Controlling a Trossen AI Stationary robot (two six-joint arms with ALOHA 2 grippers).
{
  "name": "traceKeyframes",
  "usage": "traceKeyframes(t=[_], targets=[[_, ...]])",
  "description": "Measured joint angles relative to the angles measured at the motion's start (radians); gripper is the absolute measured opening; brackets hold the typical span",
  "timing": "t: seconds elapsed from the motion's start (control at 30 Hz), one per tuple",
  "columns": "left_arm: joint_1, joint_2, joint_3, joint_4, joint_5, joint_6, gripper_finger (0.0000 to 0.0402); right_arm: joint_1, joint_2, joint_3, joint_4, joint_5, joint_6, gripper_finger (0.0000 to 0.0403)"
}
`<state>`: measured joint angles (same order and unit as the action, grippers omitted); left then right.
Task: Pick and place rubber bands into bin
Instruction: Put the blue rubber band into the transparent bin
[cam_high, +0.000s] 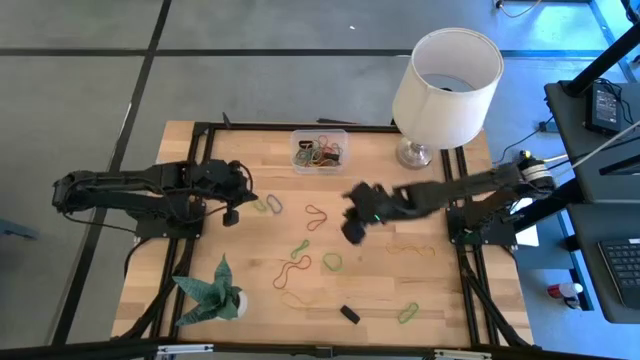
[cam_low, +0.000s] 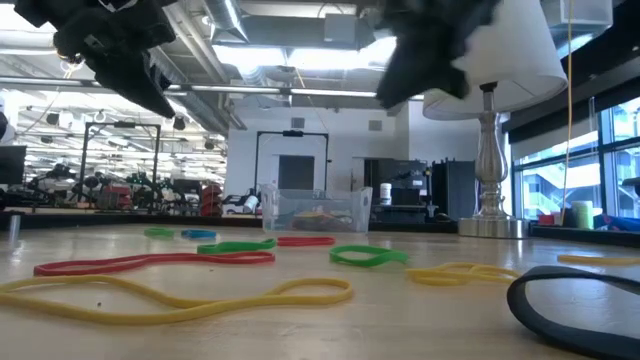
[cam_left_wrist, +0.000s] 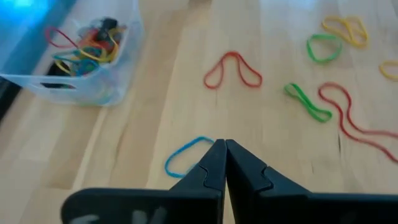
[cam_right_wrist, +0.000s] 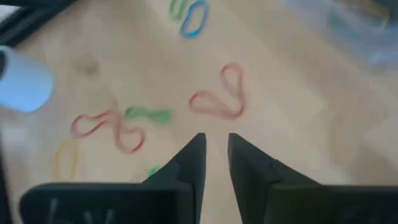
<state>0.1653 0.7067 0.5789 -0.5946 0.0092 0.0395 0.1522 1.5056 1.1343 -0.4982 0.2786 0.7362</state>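
The clear bin (cam_high: 320, 150) stands at the table's far middle and holds several coloured rubber bands (cam_left_wrist: 84, 50). More rubber bands lie flat on the wood: a blue one (cam_left_wrist: 183, 155) beside a green one (cam_high: 268, 205), a red one (cam_right_wrist: 217, 99), green ones (cam_high: 332, 262) and a long red one (cam_high: 292, 270). My left gripper (cam_left_wrist: 225, 144) hangs shut above the table near the blue band, with nothing between its fingers. My right gripper (cam_right_wrist: 214, 138) hovers over the table's middle, above the red band; its fingers stand a little apart with nothing between them.
A white lampshade on a metal foot (cam_high: 447, 75) stands at the far right corner, close to the bin. A green paper plant (cam_high: 212, 290) sits at the near left. A black rubber band lies near the front edge, with yellow (cam_high: 410, 249) and green (cam_high: 408, 313) bands toward the right.
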Motion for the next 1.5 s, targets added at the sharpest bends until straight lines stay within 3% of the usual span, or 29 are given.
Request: traceKeyframes(t=[0.3,0.57,0.77,1.0,1.17,1.3,1.5], targets=[[-0.034,0.234,0.063,0.006,-0.051,-0.033,0.0078,0.167,-0.224,-0.388,0.254,0.041,0.222,0.0045],[0.004,0.531,0.17,-0.007,-0.122,-0.042,0.0148,0.176,-0.415,-0.578,0.297,0.042,0.172,0.0033],[0.054,0.732,0.221,-0.014,-0.123,-0.046,0.0166,0.171,-0.589,-0.679,0.283,0.041,0.071,0.0033],[0.124,0.905,0.257,-0.01,-0.157,-0.074,0.0144,0.165,-0.759,-0.763,0.274,0.04,-0.001,0.0033],[0.161,0.979,0.282,-0.016,-0.088,-0.131,0.0086,0.165,-0.831,-0.782,0.244,0.037,-0.064,0.0033],[0.147,0.993,0.322,-0.054,-0.091,-0.196,0.0013,0.165,-0.863,-0.782,0.195,0.035,-0.089,0.0033],[0.105,0.96,0.499,-0.203,-0.106,-0.213,0.0003,0.165,-0.88,-0.782,0.14,0.034,-0.12,0.0033]])
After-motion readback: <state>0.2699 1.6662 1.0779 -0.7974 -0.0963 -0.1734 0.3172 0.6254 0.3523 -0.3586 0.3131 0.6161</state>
